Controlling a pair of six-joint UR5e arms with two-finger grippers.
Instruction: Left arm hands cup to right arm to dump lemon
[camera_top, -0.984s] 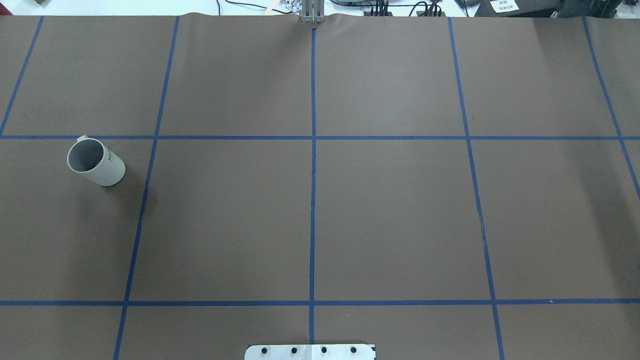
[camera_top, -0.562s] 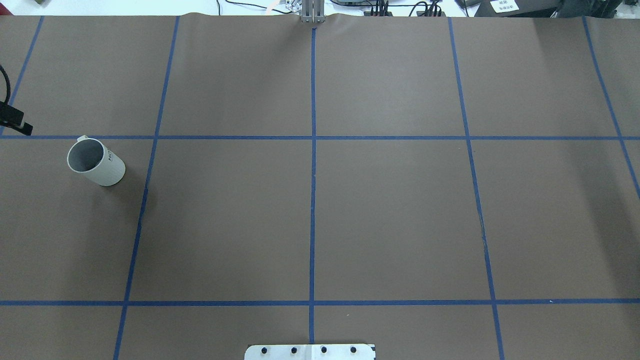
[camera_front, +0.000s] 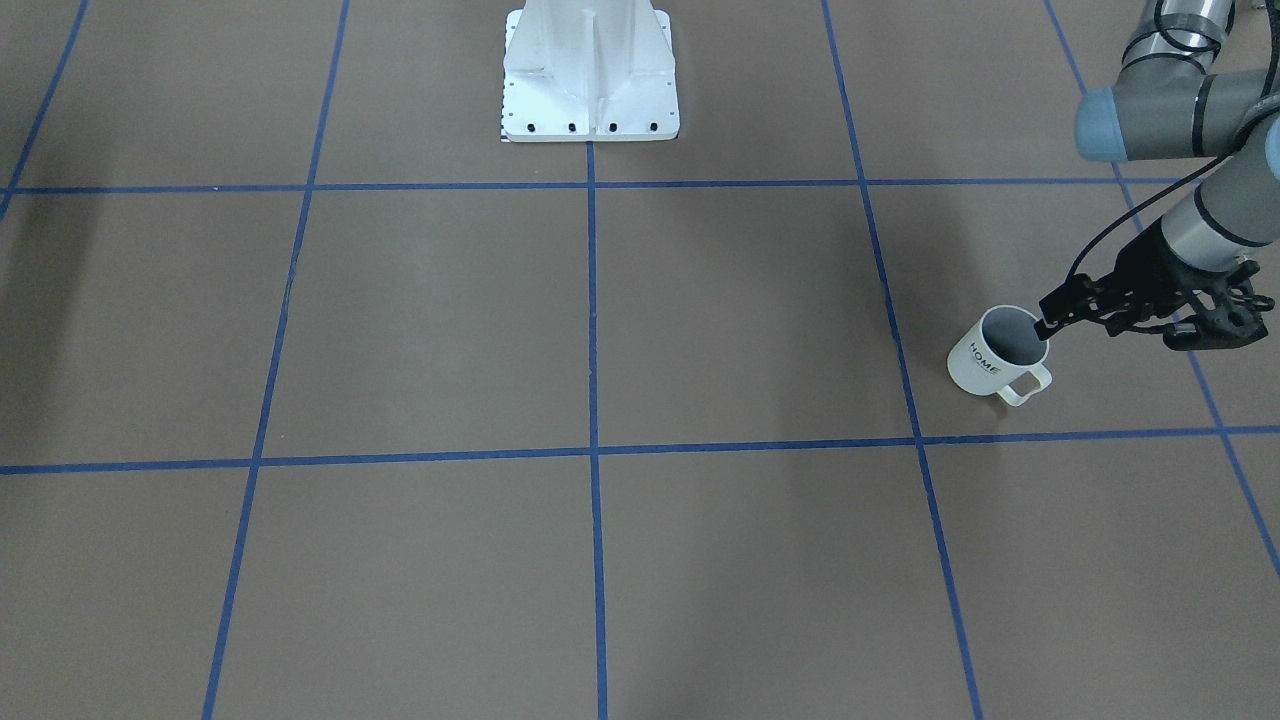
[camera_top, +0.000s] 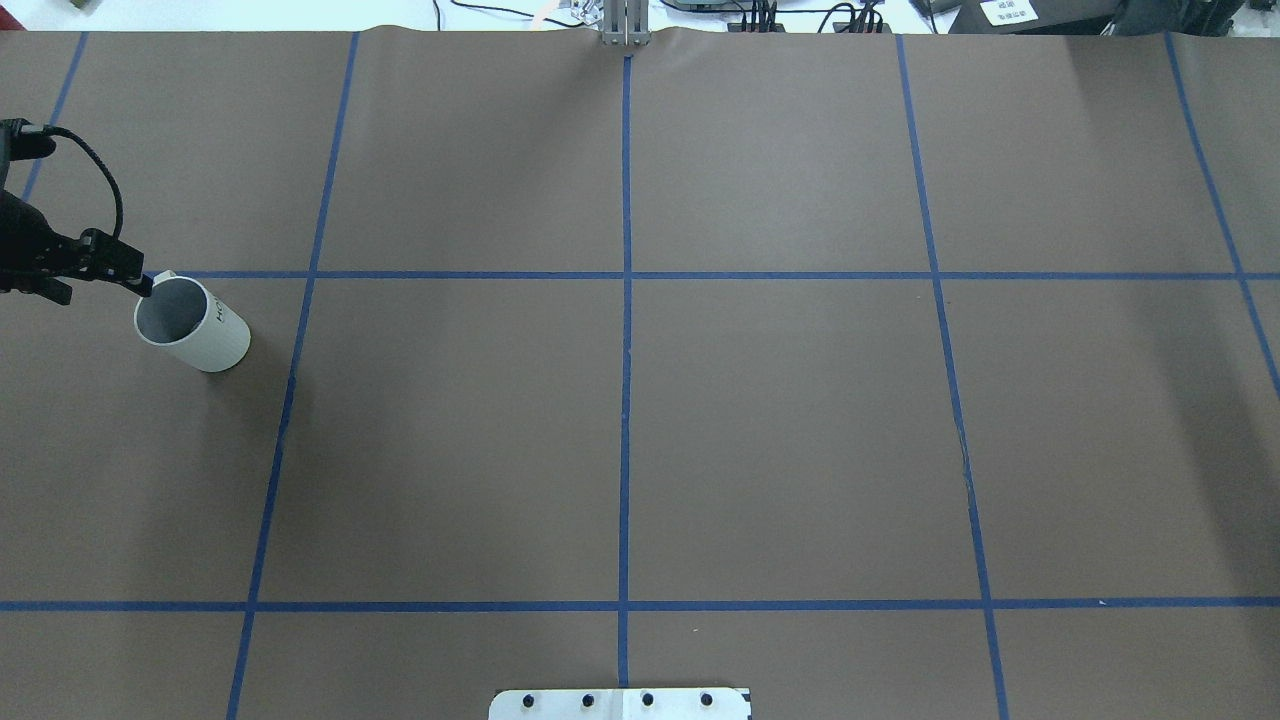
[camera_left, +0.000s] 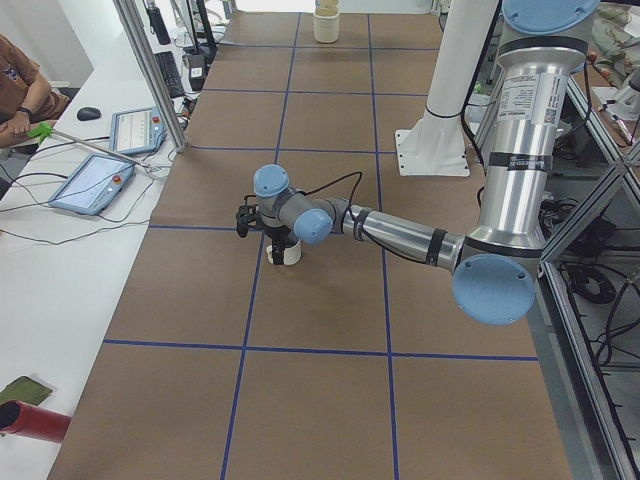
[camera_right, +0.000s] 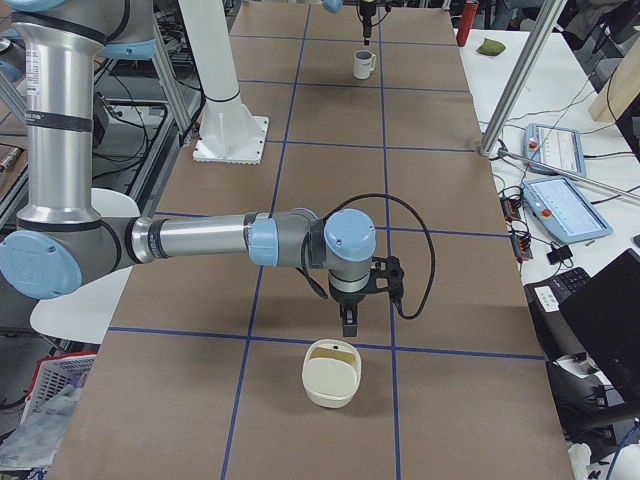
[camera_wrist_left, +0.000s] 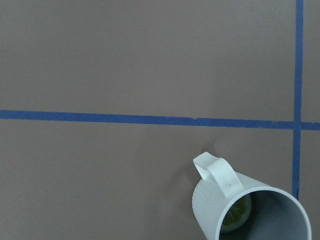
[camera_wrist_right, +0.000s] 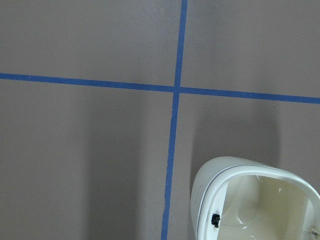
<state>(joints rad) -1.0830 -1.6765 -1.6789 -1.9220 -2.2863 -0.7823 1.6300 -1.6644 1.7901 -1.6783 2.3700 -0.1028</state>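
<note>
The white "HOME" cup (camera_top: 192, 326) stands upright on the brown table at the far left; it also shows in the front view (camera_front: 998, 358). The lemon (camera_wrist_left: 237, 213) lies inside the cup (camera_wrist_left: 250, 210). My left gripper (camera_top: 142, 282) hangs just above the cup's rim on the handle side; its fingers are open and hold nothing. It shows in the front view (camera_front: 1046, 326) too. My right gripper (camera_right: 348, 326) hovers well above a cream bowl at the table's other end. I cannot tell whether it is open or shut.
The cream bowl (camera_right: 332, 373) sits on the table under the right wrist (camera_wrist_right: 255, 200). The white robot base (camera_front: 590, 72) stands at the table's middle edge. Blue tape lines divide the brown cover. Operator tablets (camera_left: 95, 178) lie beside the table's long side.
My left gripper has come into the overhead view from the left edge and moved right to the cup's rim. The cup has not moved.
</note>
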